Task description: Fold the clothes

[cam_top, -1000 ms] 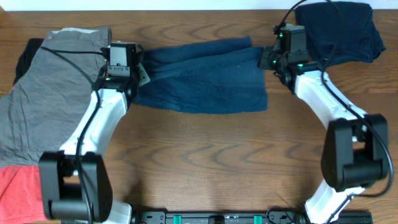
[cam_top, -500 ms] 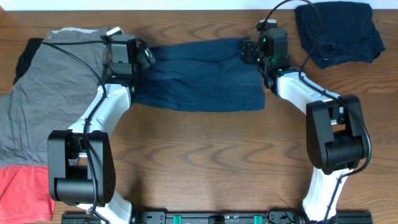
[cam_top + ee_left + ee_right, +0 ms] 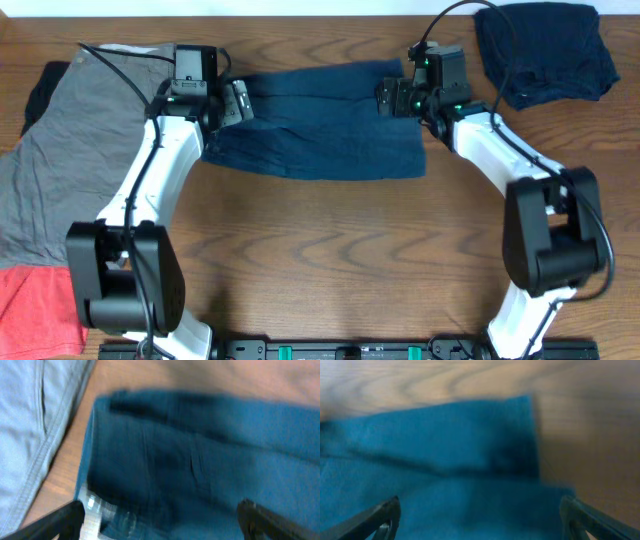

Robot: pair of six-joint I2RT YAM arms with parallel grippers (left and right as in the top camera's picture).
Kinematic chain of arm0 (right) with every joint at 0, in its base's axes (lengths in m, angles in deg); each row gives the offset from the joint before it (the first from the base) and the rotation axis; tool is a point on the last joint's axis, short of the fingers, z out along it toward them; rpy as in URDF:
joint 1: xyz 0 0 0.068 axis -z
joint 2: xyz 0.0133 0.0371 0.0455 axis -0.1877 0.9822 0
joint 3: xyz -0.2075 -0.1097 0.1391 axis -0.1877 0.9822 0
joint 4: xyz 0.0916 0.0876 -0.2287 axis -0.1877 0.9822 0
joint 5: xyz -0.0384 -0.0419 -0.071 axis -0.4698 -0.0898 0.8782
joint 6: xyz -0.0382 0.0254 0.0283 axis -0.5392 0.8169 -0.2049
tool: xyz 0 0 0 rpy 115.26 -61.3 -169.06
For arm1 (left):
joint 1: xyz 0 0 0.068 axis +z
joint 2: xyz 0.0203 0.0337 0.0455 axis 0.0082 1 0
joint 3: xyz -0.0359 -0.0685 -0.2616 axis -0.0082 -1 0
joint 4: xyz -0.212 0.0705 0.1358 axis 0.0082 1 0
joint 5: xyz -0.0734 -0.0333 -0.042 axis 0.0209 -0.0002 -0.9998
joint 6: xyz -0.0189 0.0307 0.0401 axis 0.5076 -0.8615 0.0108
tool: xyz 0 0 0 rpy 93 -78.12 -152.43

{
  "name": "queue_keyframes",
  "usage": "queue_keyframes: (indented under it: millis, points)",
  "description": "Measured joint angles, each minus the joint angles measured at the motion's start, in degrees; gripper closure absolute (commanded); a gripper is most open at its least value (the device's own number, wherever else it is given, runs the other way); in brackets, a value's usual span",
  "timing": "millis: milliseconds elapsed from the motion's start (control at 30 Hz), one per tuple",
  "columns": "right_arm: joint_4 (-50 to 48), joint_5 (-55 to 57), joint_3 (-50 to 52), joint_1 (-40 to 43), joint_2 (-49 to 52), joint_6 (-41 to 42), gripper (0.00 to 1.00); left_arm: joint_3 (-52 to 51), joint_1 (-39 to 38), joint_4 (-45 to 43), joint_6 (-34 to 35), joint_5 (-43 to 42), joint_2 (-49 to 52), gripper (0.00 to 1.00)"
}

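A dark blue garment (image 3: 320, 125) lies folded in a wide strip on the table's far middle. My left gripper (image 3: 237, 100) hovers over its left end, jaws wide open and nothing between them. In the left wrist view the blue cloth (image 3: 200, 460) fills most of the frame, with a white label (image 3: 92, 510) beside the left finger (image 3: 55, 522). My right gripper (image 3: 390, 98) stands open over the cloth's right end. In the right wrist view the blue fabric (image 3: 445, 460) lies under both spread fingers (image 3: 595, 520), its corner against bare wood.
A grey garment (image 3: 70, 150) is spread at the left, over a black one (image 3: 40, 85). A red cloth (image 3: 35, 310) lies at the near left corner. A folded navy garment (image 3: 545, 50) sits at the far right.
Both grippers went from shut to open and let go of the blue garment's ends. The right gripper shifted left over the cloth, which now lies flat.
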State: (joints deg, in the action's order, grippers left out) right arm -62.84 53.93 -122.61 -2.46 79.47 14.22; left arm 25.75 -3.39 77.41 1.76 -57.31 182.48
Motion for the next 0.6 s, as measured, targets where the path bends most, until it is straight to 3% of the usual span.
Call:
queue_keyframes:
  millis: [133, 200, 400, 500, 600]
  points:
    - [10.4, -1.4, -0.8, -1.1, -3.3, -3.5, 0.43, 0.7, 0.0, 6.6, -3.0, -1.7, -3.7, 0.01]
    - [14.4, -1.8, -0.9, -2.3, -3.0, -4.9, 0.56, 1.1, 0.0, 9.4, -4.3, -2.1, -4.7, 0.06]
    - [16.7, -2.6, -0.9, -4.4, 1.3, -7.6, 0.8, 1.2, -1.4, 11.5, -9.4, -5.1, -4.0, 0.21]
    - [16.8, -2.6, -0.9, -4.5, 3.4, -8.0, 0.9, 1.2, -3.7, 11.5, -11.7, -6.2, -2.5, 0.34]
    - [16.7, -2.5, -0.9, -4.5, 4.4, -8.3, 0.98, 1.2, -6.1, 11.6, -13.6, -6.9, -0.2, 0.57]
